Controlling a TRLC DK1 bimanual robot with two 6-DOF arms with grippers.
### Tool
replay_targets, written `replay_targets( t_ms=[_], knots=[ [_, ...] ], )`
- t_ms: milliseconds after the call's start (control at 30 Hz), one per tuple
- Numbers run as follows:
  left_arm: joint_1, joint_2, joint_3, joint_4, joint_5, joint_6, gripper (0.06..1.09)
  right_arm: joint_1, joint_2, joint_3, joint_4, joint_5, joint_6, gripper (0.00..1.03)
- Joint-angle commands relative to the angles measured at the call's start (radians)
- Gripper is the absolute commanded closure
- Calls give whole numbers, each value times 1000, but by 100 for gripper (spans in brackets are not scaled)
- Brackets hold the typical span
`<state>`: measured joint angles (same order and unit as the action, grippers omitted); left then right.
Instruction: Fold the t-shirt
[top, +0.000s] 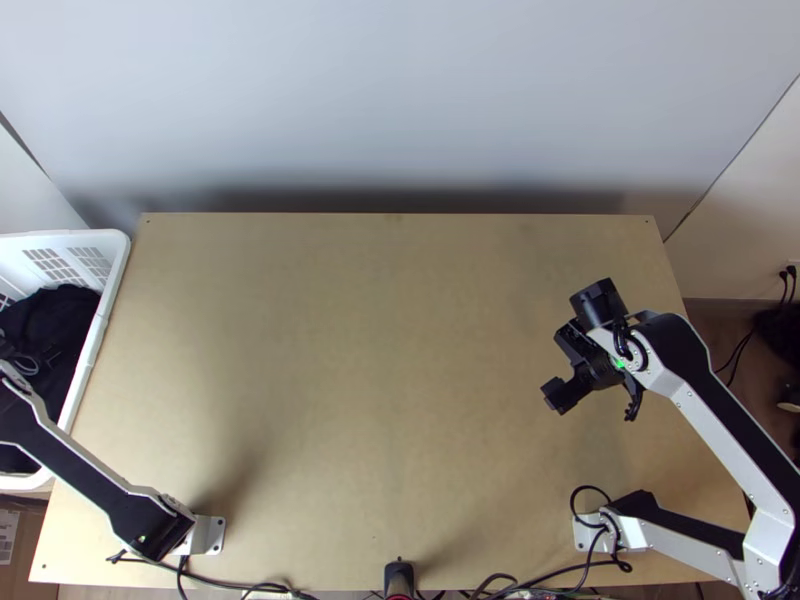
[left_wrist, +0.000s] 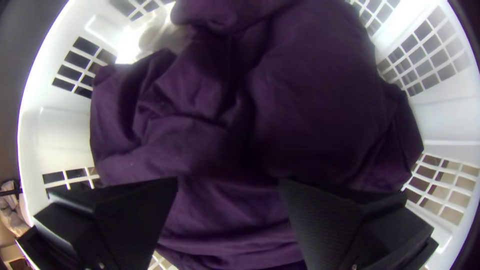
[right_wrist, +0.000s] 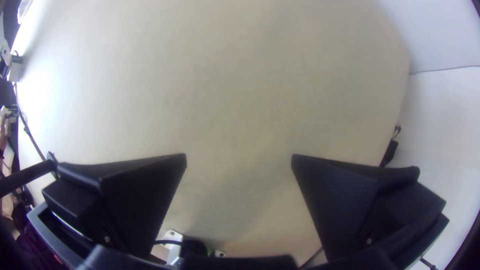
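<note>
Beside the left edge of the bench (top: 350, 350), the white basket (top: 118, 262) holds dark purple cloth (left_wrist: 320, 100), bunched in loose creases; whether it is one t-shirt or several pieces, I cannot tell. Above it the left tool (left_wrist: 228, 179) is open, its two black fingers well apart; contact with the cloth cannot be made out. Over the bench's right side, the right tool (top: 562, 347) is open too, with bare wood between its fingers.

Wooden table (top: 380, 360), black cables (top: 186, 573)
</note>
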<state>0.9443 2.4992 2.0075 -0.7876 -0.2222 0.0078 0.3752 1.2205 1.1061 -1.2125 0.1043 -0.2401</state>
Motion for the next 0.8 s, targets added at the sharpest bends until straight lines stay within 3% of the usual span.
replay_targets(
  t_ms=[0,33,133,167,267,300,400,667,767],
  knots=[
    [-15,127,208,-98,-2,-29,11,-19,5,-14,-1,-2,2,5],
    [-12,144,235,-116,-2,-42,12,-22,5,-12,-1,-2,2,5],
    [-12,144,238,-133,-2,-58,40,-35,7,-12,-1,-2,1,5],
    [-12,139,237,-142,-2,-62,46,-39,8,-12,1,-2,2,5],
    [-12,122,226,-170,0,-74,52,-47,14,-20,1,-2,2,5],
    [-12,116,224,-182,1,-74,62,-47,16,-22,1,-2,4,5],
    [-7,102,224,-188,1,-65,103,-48,14,-29,4,-2,5,5],
    [-2,-2,214,-256,18,-75,105,-53,7,-43,7,-2,5,5],
    [-10,-99,214,-314,95,-83,105,-53,7,-37,14,-2,5,5]
  ],
)
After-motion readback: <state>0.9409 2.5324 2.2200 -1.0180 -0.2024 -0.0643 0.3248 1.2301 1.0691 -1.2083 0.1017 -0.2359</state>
